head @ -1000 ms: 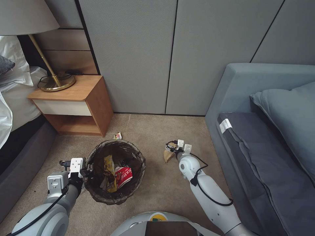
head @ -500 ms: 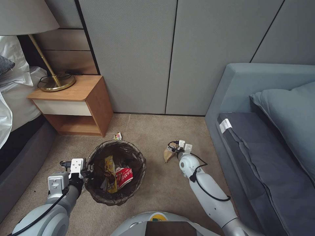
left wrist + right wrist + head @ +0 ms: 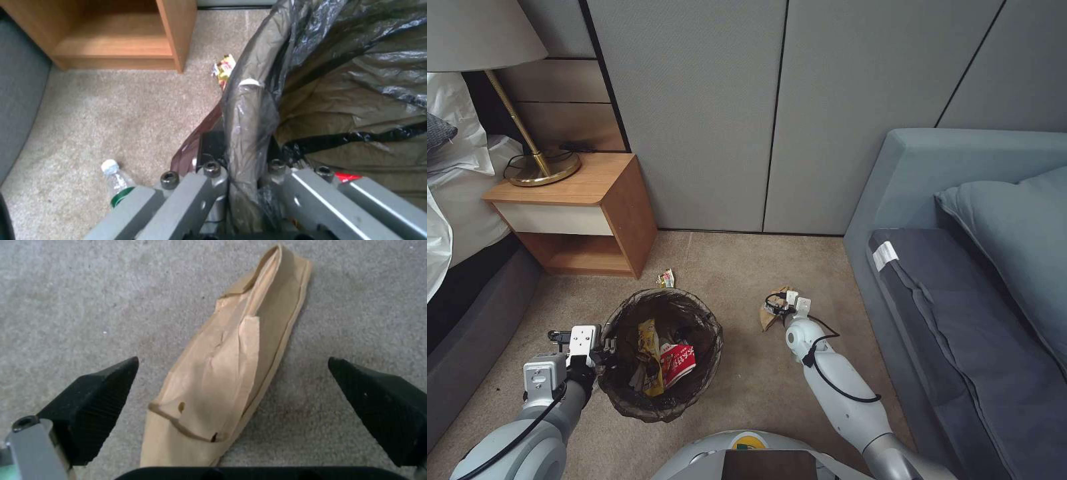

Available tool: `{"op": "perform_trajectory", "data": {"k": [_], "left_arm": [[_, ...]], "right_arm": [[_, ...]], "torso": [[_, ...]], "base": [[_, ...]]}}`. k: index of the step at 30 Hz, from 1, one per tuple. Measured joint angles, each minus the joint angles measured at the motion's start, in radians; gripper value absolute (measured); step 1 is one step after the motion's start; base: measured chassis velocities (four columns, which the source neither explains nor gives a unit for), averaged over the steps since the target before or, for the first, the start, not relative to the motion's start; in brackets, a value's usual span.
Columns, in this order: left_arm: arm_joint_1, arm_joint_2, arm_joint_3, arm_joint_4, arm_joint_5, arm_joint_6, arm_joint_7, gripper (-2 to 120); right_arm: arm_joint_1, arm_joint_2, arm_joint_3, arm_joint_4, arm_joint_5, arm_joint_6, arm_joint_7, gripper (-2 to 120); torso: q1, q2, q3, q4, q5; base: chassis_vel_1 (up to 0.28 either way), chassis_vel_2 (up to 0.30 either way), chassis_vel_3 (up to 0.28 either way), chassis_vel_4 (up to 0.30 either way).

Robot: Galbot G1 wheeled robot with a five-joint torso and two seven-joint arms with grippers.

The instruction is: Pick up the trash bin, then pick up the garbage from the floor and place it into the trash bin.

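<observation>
Head view: I see the trash bin (image 3: 662,353) held up off the floor (image 3: 740,267) in front of the robot base, its dark liner bag folded over the rim, with a yellow wrapper (image 3: 649,347) and a red-and-white packet (image 3: 679,363) already inside. My left gripper (image 3: 602,345) sits at the bin's left rim, clamped on it. A small yellow snack wrapper (image 3: 666,278) lies on the carpet between the bin and the wooden nightstand (image 3: 577,217). My right arm reaches forward to the right of the bin, and the right gripper (image 3: 778,308) is low over a brown paper scrap (image 3: 772,315) near the grey sofa (image 3: 960,280). Left wrist view: the left gripper (image 3: 242,173) has its fingers (image 3: 212,166) closed on the bag-covered rim of the bin (image 3: 249,110), one on each side of the wall. The snack wrapper (image 3: 224,68) shows just past the bin, near the nightstand (image 3: 133,33), and a small plastic bottle (image 3: 116,181) with a green label lies on the carpet (image 3: 111,106) beside the gripper. Right wrist view: the right gripper (image 3: 233,406) is spread wide, its black fingertips (image 3: 95,400) on either side of the brown paper scrap (image 3: 227,380), which lies flat on the carpet (image 3: 89,290); neither pad touches the paper
</observation>
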Motion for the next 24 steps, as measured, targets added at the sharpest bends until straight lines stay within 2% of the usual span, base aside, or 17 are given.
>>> {"op": "perform_trajectory", "data": {"k": [9, 11, 13, 15, 17, 19, 20, 24], "left_arm": [[0.005, -0.004, 0.000, 0.000, 0.004, 0.000, 0.000, 2], [0.005, -0.006, 0.001, 0.000, 0.005, 0.000, 0.000, 2], [0.005, -0.006, 0.001, 0.000, 0.006, 0.000, 0.000, 2], [0.005, -0.006, 0.002, 0.000, 0.006, 0.000, 0.000, 2], [0.005, -0.007, 0.002, 0.000, 0.006, 0.000, 0.000, 2], [0.006, -0.007, 0.002, 0.000, 0.006, 0.000, 0.000, 2], [0.006, -0.007, 0.002, 0.000, 0.006, 0.000, 0.000, 2], [0.005, -0.008, 0.002, 0.000, 0.007, 0.000, -0.001, 2]], "right_arm": [[0.028, 0.010, -0.002, -0.045, -0.004, 0.011, -0.019, 99], [0.034, 0.011, -0.004, -0.055, -0.005, 0.014, -0.023, 91], [0.036, 0.011, -0.005, -0.058, -0.005, 0.016, -0.024, 89], [0.036, 0.011, -0.006, -0.059, -0.006, 0.018, -0.026, 77], [0.034, 0.010, -0.007, -0.055, -0.006, 0.019, -0.027, 73], [0.028, 0.009, -0.010, -0.049, -0.006, 0.019, -0.031, 61], [0.028, 0.009, -0.010, -0.049, -0.006, 0.019, -0.031, 61], [0.027, 0.010, -0.010, -0.053, -0.007, 0.021, -0.033, 46]], "torso": [[0.000, 0.000, 0.000, 0.0000, -0.0001], [0.000, 0.000, 0.000, 0.0001, 0.0000], [0.000, 0.000, 0.000, 0.0000, 0.0000], [0.000, 0.000, 0.000, 0.0000, 0.0000], [0.000, 0.000, 0.000, 0.0000, 0.0000], [0.000, 0.000, 0.000, 0.0000, 0.0000], [0.000, 0.000, 0.000, 0.0000, 0.0000], [0.000, 0.000, 0.000, 0.0000, 0.0000]], "base": [[0.000, 0.000, 0.000, 0.000], [0.000, 0.000, 0.000, 0.000], [0.000, 0.000, 0.000, 0.000], [0.000, 0.000, 0.000, 0.000], [0.000, 0.000, 0.000, 0.000], [0.000, 0.000, 0.000, 0.000], [0.000, 0.000, 0.000, 0.000], [0.000, 0.000, 0.000, 0.000]]}}
